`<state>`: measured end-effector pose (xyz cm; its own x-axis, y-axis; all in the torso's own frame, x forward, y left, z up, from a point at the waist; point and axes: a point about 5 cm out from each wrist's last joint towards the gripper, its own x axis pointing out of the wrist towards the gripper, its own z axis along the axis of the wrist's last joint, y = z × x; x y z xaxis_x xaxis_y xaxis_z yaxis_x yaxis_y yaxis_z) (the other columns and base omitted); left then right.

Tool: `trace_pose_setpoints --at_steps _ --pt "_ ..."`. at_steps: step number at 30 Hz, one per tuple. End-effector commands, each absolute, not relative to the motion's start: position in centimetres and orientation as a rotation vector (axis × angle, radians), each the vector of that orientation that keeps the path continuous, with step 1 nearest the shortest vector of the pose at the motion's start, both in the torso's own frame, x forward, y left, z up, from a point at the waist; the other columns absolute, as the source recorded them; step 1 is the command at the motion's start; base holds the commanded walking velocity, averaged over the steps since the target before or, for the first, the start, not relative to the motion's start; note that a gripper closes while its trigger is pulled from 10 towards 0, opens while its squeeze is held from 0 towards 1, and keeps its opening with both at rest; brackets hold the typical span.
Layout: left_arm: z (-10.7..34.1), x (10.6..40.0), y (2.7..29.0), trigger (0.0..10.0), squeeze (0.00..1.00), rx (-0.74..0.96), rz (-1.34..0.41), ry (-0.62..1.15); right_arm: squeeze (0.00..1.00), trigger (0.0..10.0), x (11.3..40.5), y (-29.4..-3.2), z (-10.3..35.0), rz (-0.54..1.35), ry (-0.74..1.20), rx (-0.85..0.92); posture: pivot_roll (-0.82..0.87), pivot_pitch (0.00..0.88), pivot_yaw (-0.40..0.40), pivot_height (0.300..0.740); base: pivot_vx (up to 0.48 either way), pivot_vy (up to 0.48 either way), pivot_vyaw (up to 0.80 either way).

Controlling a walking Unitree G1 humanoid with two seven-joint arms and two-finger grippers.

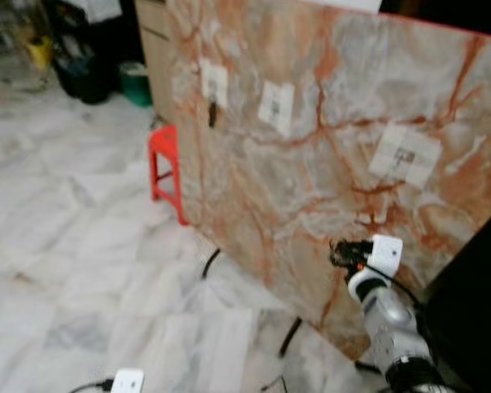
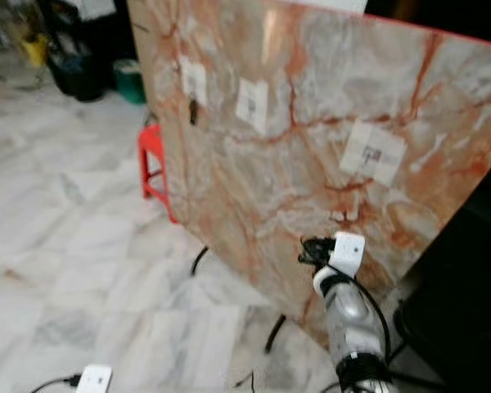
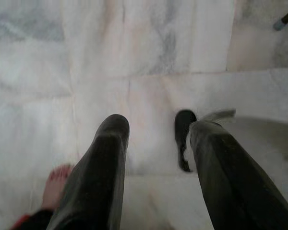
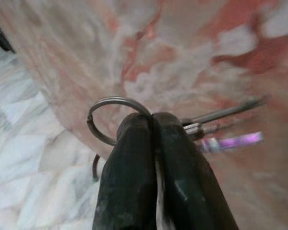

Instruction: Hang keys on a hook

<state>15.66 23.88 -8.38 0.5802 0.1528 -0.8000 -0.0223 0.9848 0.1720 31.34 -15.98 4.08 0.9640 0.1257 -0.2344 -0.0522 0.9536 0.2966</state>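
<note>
A tall marble board (image 1: 311,164) with orange veins leans across the room. It carries three white hook pads: one at its left (image 1: 214,82), one in the middle (image 1: 276,106) and one at the right (image 1: 405,155). A small dark piece hangs under the left pad. My right gripper (image 1: 342,252) is raised close to the board's lower right part, below the right pad. In the right wrist view this gripper (image 4: 151,119) is shut on a metal key ring (image 4: 103,103), and the keys (image 4: 221,127) stick out sideways, blurred. My left gripper (image 3: 158,127) hangs open over the marble floor.
A red stool (image 1: 165,168) stands at the board's left end. Black cables (image 1: 209,262) and a white plug block (image 1: 127,381) lie on the floor. A green bucket (image 1: 135,82) and dark clutter sit at the far left. A person's bare foot (image 3: 56,184) is near my left gripper.
</note>
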Motion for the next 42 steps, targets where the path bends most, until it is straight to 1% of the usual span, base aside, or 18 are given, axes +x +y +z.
trace_pose_setpoints --at_steps 1,7,23,28,36,41,42 --pt "-8.6 15.5 23.2 10.0 0.00 0.134 0.094 0.954 0.00 10.0 31.5 -16.8 4.5 0.077 0.227 0.279 0.07 0.000 -0.064 0.740 0.000 0.000 0.00" --pt "-8.6 15.5 23.1 10.0 0.00 0.147 0.087 0.956 0.00 10.0 31.6 -16.6 4.5 0.083 0.229 0.278 0.07 0.000 -0.065 0.740 0.000 0.000 0.00" --pt "-8.7 15.1 23.5 10.0 0.00 0.159 0.087 0.967 0.00 10.0 31.6 -16.1 4.5 0.112 0.227 0.282 0.06 0.000 -0.067 0.740 0.000 -0.346 0.00" --pt "-8.7 14.9 23.8 10.0 0.00 0.149 0.101 0.969 0.00 10.0 31.6 -15.8 4.7 0.127 0.221 0.284 0.06 0.000 -0.067 0.740 0.000 -0.096 0.00" --pt "-8.7 14.7 24.2 10.0 0.00 0.150 0.107 0.974 0.00 10.0 32.5 -14.5 6.5 0.165 0.165 0.281 0.06 0.000 -0.062 0.740 0.000 0.000 0.00" --pt "-8.7 14.6 24.2 10.0 0.00 0.150 0.108 0.972 0.00 10.0 33.3 -12.3 8.2 0.194 0.131 0.291 0.06 0.000 -0.063 0.740 0.000 0.000 0.00" --pt "-8.7 14.7 24.2 10.0 0.00 0.148 0.110 0.970 0.00 10.0 33.4 -11.5 8.8 0.198 0.116 0.295 0.06 0.000 -0.064 0.740 0.000 0.000 0.00"
